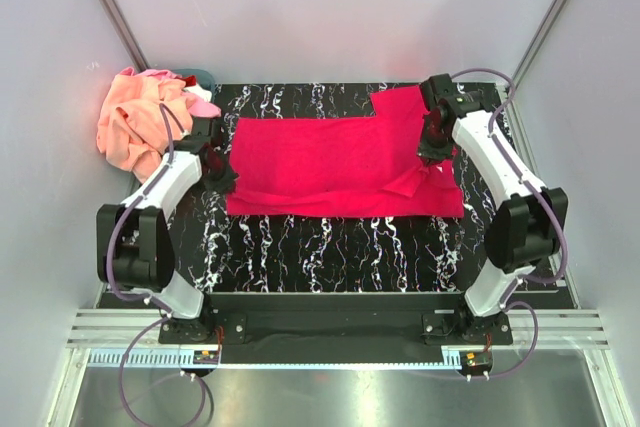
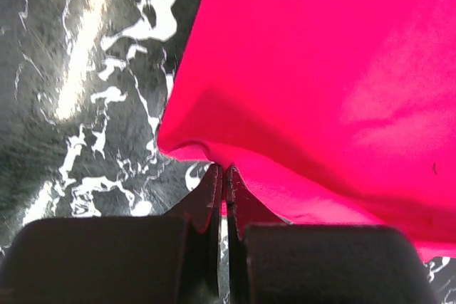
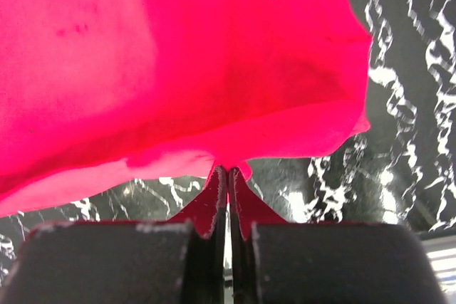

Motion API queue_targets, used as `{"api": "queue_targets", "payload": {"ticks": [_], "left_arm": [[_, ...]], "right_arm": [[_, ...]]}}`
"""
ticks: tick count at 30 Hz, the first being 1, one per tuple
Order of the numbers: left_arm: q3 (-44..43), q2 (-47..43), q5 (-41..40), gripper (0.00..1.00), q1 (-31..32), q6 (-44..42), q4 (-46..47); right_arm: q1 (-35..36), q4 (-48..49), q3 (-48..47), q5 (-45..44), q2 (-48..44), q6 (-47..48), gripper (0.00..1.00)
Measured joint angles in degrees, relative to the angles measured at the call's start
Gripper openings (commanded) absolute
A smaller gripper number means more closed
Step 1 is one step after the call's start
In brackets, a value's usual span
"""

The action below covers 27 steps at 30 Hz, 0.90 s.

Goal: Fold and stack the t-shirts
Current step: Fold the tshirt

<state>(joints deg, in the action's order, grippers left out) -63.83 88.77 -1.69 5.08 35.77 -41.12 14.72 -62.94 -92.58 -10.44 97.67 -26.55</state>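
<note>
Crimson t-shirt (image 1: 340, 162) lies spread flat across the far half of your black marbled table (image 1: 330, 247), with one sleeve reaching toward the far right corner. Your left gripper (image 2: 223, 173) has its jaws pressed together on the shirt's left edge, red cloth pinched between the tips. Your right gripper (image 3: 226, 174) is clamped the same way on a raised fold near the shirt's right side. Peach-orange and pink shirts (image 1: 140, 125) sit heaped at the far left, in and over a teal basket (image 1: 203, 77).

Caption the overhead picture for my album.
Left claw and right claw pinch opposite ends of a crimson-red cloth t-shirt on a black marbled table.
</note>
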Motion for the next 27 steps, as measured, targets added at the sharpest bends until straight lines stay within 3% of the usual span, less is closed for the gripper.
{"api": "queue_targets", "payload": {"ticks": [15, 19, 20, 22, 24, 27], "left_arm": [[-7.85, 10.60, -0.98, 0.02, -0.63, -2.36, -0.68], [-11.10, 14.12, -1.31, 0.23, -0.96, -3.28, -2.40], [-12.66, 15.37, -1.40, 0.34, -1.07, -3.61, -2.97], [-17.53, 18.60, -1.62, 0.47, -1.40, -4.28, -5.57], [-22.99, 21.75, -1.77, 0.64, -1.73, -4.76, -7.21], [-29.27, 23.93, -1.79, 0.75, -2.19, -4.74, -9.51]], "right_arm": [[-1.77, -1.77, -10.27, -0.52, 11.82, 2.21, 0.00], [-2.05, -3.23, -14.67, -1.16, 16.04, 2.19, 0.00], [-2.21, -3.58, -15.91, -1.40, 17.40, 2.19, 0.01], [-2.93, -5.11, -19.91, -2.14, 20.90, 1.84, 0.59], [-4.09, -6.99, -26.45, -2.56, 25.68, 1.73, 0.97], [-6.23, -10.69, -40.48, -3.61, 34.12, 2.78, 1.00]]}}
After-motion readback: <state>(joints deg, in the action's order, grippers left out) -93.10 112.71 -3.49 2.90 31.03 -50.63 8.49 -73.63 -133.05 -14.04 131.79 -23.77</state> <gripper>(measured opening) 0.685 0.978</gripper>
